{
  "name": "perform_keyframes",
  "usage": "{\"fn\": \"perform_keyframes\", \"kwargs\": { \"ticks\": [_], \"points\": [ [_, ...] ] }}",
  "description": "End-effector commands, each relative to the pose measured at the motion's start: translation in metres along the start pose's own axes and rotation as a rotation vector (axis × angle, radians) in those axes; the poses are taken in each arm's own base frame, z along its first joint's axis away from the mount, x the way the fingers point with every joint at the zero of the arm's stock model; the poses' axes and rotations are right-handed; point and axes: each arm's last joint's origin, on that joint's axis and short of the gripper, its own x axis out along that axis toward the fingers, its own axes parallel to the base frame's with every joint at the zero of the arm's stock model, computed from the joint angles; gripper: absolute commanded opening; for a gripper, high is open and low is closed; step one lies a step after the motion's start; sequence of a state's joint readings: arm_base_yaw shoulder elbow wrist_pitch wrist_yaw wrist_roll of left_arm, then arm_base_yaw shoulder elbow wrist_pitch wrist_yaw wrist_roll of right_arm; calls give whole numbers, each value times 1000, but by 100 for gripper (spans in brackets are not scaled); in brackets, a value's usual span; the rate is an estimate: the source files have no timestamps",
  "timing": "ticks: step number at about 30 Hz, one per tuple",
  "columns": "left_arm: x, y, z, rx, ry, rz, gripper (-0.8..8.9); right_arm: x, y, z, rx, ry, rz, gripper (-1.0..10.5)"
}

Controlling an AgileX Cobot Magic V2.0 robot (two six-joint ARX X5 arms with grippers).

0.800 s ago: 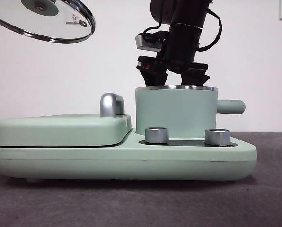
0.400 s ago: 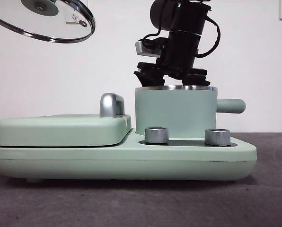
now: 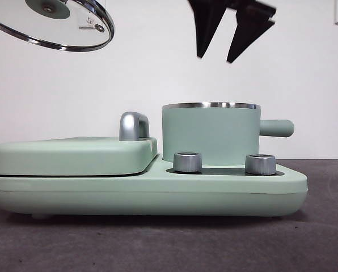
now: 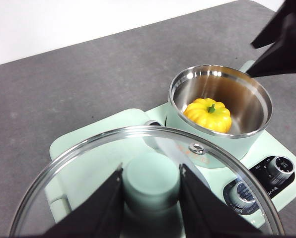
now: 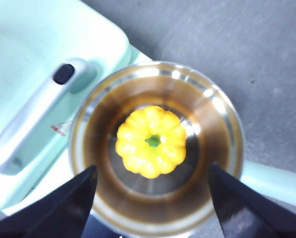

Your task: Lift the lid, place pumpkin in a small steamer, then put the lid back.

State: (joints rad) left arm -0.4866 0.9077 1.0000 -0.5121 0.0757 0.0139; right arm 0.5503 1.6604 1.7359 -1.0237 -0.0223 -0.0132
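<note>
The yellow-orange pumpkin (image 5: 151, 142) lies upright on the bottom of the small steamer (image 3: 210, 134), green stem up; it also shows in the left wrist view (image 4: 208, 114). My right gripper (image 3: 224, 56) is open and empty, high above the steamer's mouth (image 5: 157, 144). My left gripper (image 4: 151, 191) is shut on the mint-green knob of the glass lid (image 4: 138, 183) and holds it tilted in the air, high at the left of the front view (image 3: 53, 25), well off to the side of the steamer (image 4: 220, 106).
The steamer stands on a wide mint-green appliance base (image 3: 146, 190) with two silver knobs (image 3: 187, 161). A flat griddle cover (image 3: 72, 154) with a steel handle (image 3: 132, 125) fills its left half. The steamer's side handle (image 3: 277, 127) points right.
My right gripper has risen from the steamer's rim to high above it, jaws open and empty. The lid and left gripper have stayed in place.
</note>
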Motion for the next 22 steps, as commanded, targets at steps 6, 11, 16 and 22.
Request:
{"fn": "perform_keyframes", "kwargs": {
  "ticks": [6, 11, 16, 22],
  "points": [
    [-2, -1, 7, 13, -47, -2, 17, -37, 3, -68, 6, -140, -1, 339],
    [-2, -1, 8, 15, -51, -8, 16, -57, 4, -110, 35, -229, 3, 338],
    [4, -2, 10, 17, -68, -60, 16, -74, 5, -145, 68, -277, 11, 338],
    [25, -10, 14, 35, -78, -125, 16, -90, 6, -178, 89, -328, 15, 338]
  ]
}}
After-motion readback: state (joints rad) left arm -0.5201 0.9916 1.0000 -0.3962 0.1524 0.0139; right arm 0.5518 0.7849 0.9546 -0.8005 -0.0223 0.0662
